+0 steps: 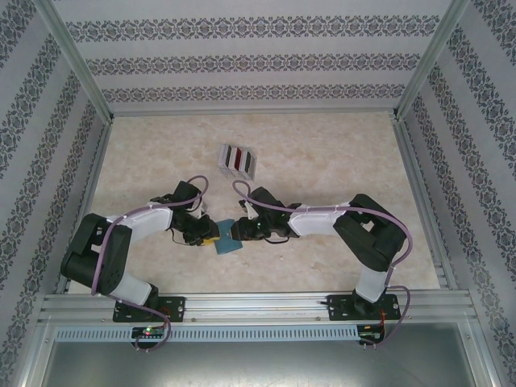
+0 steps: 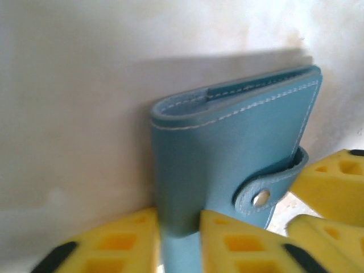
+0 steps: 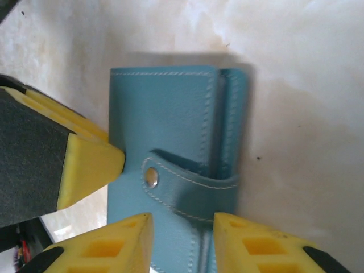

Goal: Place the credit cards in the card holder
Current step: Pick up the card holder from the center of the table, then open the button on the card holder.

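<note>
This looks like a robotics lab test cell. Silver aluminium frame rails [image 1: 258, 305] and grey-white patterned wallpaper panels [image 1: 258, 64] enclose a beige marbled worktop [image 1: 322, 153].

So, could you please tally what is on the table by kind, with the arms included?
Robot arms: 2, the left arm and the right arm
Card holder: 1
Ridged rack: 1
Credit cards: red strips standing in the rack, too small to count
Total: 4, leaving the cards aside
</note>
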`<state>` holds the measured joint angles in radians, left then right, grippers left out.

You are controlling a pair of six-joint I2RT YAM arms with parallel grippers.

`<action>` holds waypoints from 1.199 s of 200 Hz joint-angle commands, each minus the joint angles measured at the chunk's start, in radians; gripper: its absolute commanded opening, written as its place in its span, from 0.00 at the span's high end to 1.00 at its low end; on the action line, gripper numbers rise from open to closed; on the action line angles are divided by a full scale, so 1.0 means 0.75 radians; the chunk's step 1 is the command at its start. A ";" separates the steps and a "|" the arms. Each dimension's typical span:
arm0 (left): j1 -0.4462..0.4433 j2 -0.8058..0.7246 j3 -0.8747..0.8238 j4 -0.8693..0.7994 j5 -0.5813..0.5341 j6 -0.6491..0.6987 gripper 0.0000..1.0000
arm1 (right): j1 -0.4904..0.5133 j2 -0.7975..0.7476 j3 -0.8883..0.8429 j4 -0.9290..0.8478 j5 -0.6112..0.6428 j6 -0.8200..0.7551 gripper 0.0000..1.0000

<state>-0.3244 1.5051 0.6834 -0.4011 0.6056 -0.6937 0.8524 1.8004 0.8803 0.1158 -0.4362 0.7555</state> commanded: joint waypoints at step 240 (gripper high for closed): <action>-0.017 -0.006 0.183 -0.007 0.271 0.050 1.00 | 0.096 -0.172 0.074 -0.398 0.700 -0.197 1.00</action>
<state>-0.3283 1.4654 0.7876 -0.4053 0.7860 -0.6880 0.9375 1.7130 0.9707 -0.1242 0.0189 0.6025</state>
